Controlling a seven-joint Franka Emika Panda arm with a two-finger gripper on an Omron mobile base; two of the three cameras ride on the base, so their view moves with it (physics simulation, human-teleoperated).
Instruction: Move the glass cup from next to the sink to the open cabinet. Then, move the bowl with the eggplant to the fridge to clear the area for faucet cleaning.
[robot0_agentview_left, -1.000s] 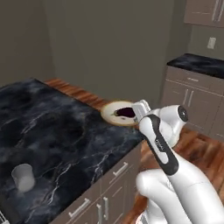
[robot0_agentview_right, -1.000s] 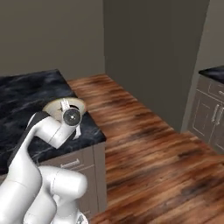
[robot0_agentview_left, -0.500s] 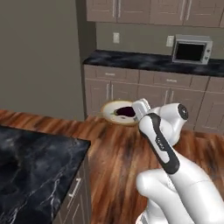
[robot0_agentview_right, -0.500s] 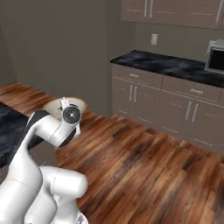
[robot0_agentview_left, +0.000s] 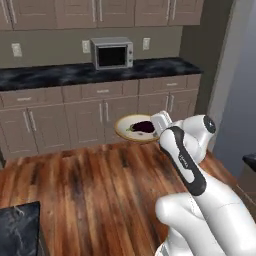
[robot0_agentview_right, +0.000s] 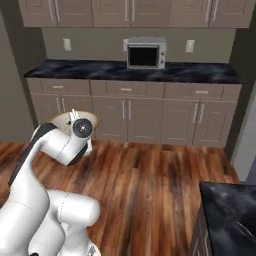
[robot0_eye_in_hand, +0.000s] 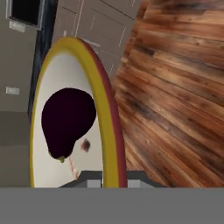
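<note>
My gripper (robot0_agentview_left: 159, 121) is shut on the rim of the bowl (robot0_agentview_left: 131, 131), a pale dish with a yellow and red edge, and holds it in the air above the wooden floor. The dark purple eggplant (robot0_agentview_left: 143, 127) lies inside it. From the right base view the bowl (robot0_agentview_right: 62, 120) peeks out behind the hand. In the hand view the bowl's rim (robot0_eye_in_hand: 107, 109) runs up from my gripper (robot0_eye_in_hand: 109, 177), and the eggplant (robot0_eye_in_hand: 68, 120) rests against the pale inside. The glass cup is out of view.
Ahead stands a dark counter (robot0_agentview_left: 75, 72) over beige base cabinets, with a microwave (robot0_agentview_left: 112, 52) (robot0_agentview_right: 145, 54) on it. Wooden floor (robot0_agentview_left: 100, 175) lies between. A black marble counter corner (robot0_agentview_left: 17, 230) (robot0_agentview_right: 230, 210) is close by. A tall grey panel (robot0_agentview_left: 235, 75) rises at the right.
The whole picture has swung from the marble island to the wall with the microwave, so the base has turned. The bowl stays in the gripper the same way.
</note>
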